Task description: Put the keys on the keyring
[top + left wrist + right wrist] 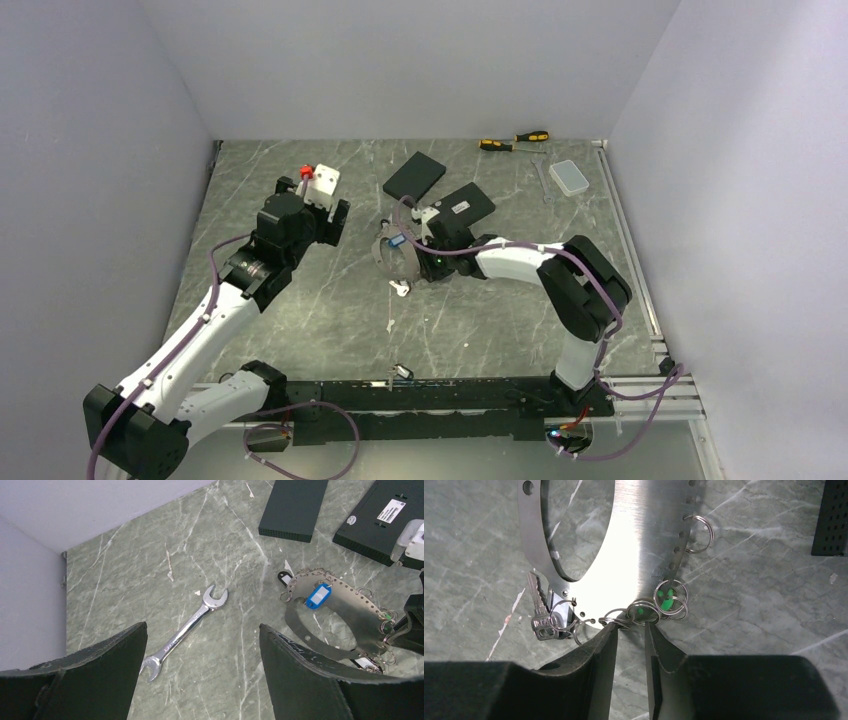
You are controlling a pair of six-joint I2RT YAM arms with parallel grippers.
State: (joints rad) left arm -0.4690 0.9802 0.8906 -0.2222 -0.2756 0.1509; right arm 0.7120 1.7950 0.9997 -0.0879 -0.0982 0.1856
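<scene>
The keyring (345,596) is a big flat grey metal loop with small split rings along its edge, lying mid-table (385,262). A blue-tagged key (318,596) and a black-headed key (285,576) hang on it, as do a silver key (540,612) and a green one (666,600). Another key (400,289) lies loose on the table. My right gripper (630,626) is at the keyring's near edge (644,545), jaws narrowly apart, its tips touching the split rings. My left gripper (202,627) hovers wide open and holds nothing.
A silver wrench (187,627) lies under the left gripper. Two black boxes (414,176) (462,207) sit behind the keyring. Yellow-and-black screwdrivers (515,141), a clear box (570,177) and a second wrench (541,180) are at the back right. Walls close in three sides.
</scene>
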